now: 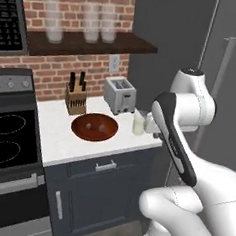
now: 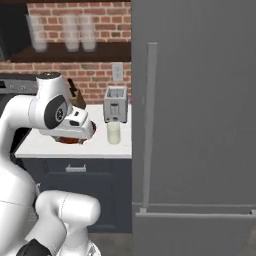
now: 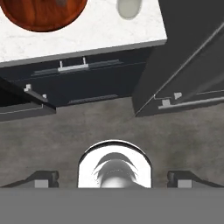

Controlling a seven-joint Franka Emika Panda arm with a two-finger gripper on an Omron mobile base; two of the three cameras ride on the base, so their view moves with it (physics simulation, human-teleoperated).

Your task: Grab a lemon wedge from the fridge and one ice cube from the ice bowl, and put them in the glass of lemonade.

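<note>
Gripper (image 3: 113, 178) spread wide, holding nothing, poised above bare floor before the counter (image 3: 87, 35) edge — ice bowl (image 1: 94, 127) and glass of lemonade (image 1: 138, 124) on the counter, fridge (image 2: 200, 125) closed.

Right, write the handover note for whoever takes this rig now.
Gripper: jaws wide open, empty, looking down at the floor in front of the counter.
Fridge: door shut, bar handle untouched, so the lemon wedge can't be seen yet.
Ice bowl: on the counter left of the toaster; small pale pieces inside, too small to tell apart.
Glass of lemonade: on the counter near the fridge side.
Done: nothing yet.
Left: open the fridge, fetch the wedge, take one ice cube, drop both into the glass.
</note>
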